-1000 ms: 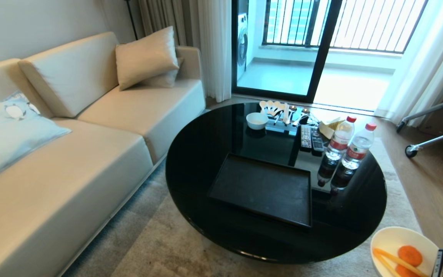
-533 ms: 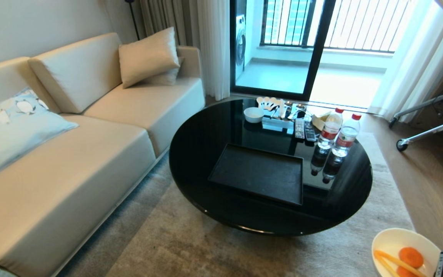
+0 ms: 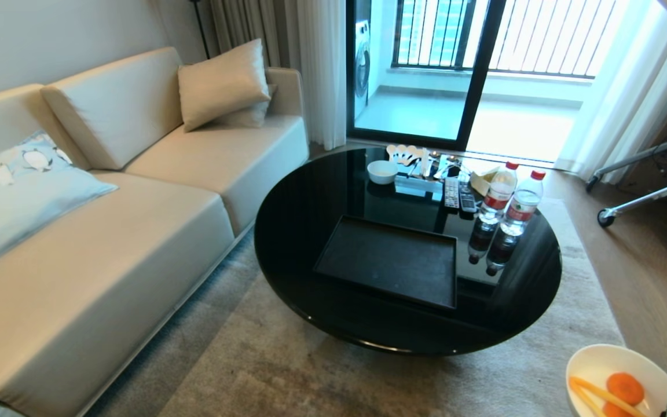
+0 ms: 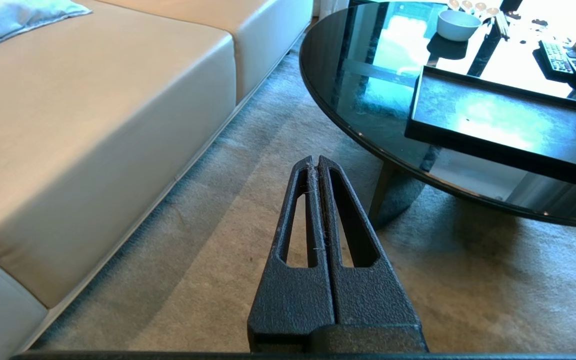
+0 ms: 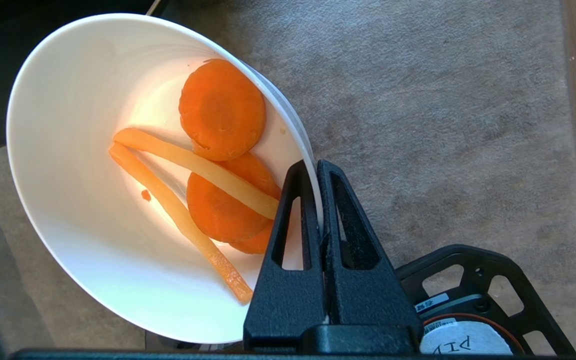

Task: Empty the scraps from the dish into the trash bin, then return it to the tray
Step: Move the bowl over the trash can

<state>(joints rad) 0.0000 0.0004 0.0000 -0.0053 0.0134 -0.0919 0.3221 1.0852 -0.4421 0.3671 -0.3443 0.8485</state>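
The bowl (image 5: 93, 170) is only pinched by its rim in the closed right gripper (image 5: 318, 170), so carrot scraps (image 5: 220, 110) could easily get tipped onto the carpet (image 5: 418, 100) with no bin seen yet; left gripper (image 4: 318, 162) is kept shut, empty.

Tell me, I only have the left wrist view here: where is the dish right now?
Observer: The dish is off the table, above the carpet, with its rim pinched in the right claw.
Operator: Scraps gone yet?
Observer: No. The scraps sit inside: carrot rounds and two thin pale sticks.
Operator: Is the trash bin near it?
Observer: No view shows the bin. In the head view the dish is at the lower right, beyond the table's edge.
Operator: Anything beside the remotes?
Observer: Two water bottles stand right of the remotes.
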